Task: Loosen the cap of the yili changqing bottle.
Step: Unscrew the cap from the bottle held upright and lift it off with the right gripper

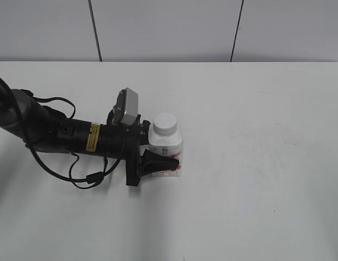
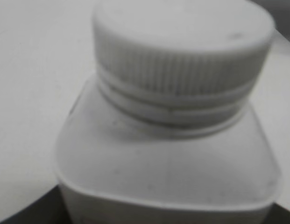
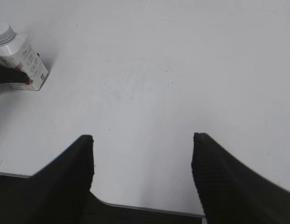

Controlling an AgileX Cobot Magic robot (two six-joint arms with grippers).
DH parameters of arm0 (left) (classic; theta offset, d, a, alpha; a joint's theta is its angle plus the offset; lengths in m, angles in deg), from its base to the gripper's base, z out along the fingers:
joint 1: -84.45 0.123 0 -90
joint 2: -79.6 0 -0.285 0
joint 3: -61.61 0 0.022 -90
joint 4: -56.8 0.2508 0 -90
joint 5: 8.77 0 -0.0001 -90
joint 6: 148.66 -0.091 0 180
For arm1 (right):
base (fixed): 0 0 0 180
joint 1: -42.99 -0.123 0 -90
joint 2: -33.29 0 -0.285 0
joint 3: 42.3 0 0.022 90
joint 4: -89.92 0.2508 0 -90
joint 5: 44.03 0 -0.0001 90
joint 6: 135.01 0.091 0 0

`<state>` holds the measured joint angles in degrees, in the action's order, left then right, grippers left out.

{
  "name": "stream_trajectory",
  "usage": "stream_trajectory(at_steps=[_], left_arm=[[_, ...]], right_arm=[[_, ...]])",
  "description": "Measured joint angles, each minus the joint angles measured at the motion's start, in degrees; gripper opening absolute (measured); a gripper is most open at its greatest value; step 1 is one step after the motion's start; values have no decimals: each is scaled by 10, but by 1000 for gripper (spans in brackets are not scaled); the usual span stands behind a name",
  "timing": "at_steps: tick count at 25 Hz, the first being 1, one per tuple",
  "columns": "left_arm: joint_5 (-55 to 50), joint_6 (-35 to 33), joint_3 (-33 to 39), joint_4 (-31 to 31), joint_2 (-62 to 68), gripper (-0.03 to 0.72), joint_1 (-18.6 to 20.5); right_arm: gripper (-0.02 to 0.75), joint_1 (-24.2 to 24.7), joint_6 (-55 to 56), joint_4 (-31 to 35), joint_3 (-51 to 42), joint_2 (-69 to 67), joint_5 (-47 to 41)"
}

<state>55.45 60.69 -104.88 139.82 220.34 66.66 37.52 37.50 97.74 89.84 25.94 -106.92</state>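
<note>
Left arm [image 1: 54, 130]: black, lies low across the left part of the counter [image 1: 256, 179], reaching rightward; loose black cable loops below it; a yellow label strip on the forearm; a grey camera block sits on top near the wrist.

Left claw [image 1: 158, 149]: at the bottle, opening around its body. In the exterior view the near finger [image 1: 160, 163] lies across the near face of the label; the far finger is hidden behind the bottle. In the right wrist view a black fingertip [image 3: 11, 75] shows at the bottle's lower side.

Yili changqing bottle [image 1: 167, 152]: upright on the counter, a little left of centre, touching the left claw. White squarish body, label with a red-pink band low on the near side. Left wrist view shows its shoulder [image 2: 168, 163] close up and blurred.

Cap [image 1: 165, 124]: white, ribbed side, flat top, seated on the neck. In the left wrist view the cap [image 2: 182, 51] fills the upper frame, with a ring just below it. Whether it is tight or loose: cannot tell.

Right claw [image 3: 142, 175]: fingers spread wide, nothing between them, hovering over bare counter well apart from the bottle [image 3: 21, 60], which sits at the far left of its view. This claw is not seen in the exterior view.
</note>
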Motion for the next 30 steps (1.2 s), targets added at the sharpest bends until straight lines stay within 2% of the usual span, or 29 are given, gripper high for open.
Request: stream_trajectory(at_steps=[8,13,23,30], left_arm=[[1,0,0,3,0,419,0],[3,0,0,11,0,419,0],[5,0,0,17,0,419,0],[5,0,0,17,0,419,0]], right_arm=[[522,0,1,0,0,0,0],[522,0,43,4,3,-9,14],[522,0,55,104,4,-170,52],[522,0,34,105,14,-296,65]])
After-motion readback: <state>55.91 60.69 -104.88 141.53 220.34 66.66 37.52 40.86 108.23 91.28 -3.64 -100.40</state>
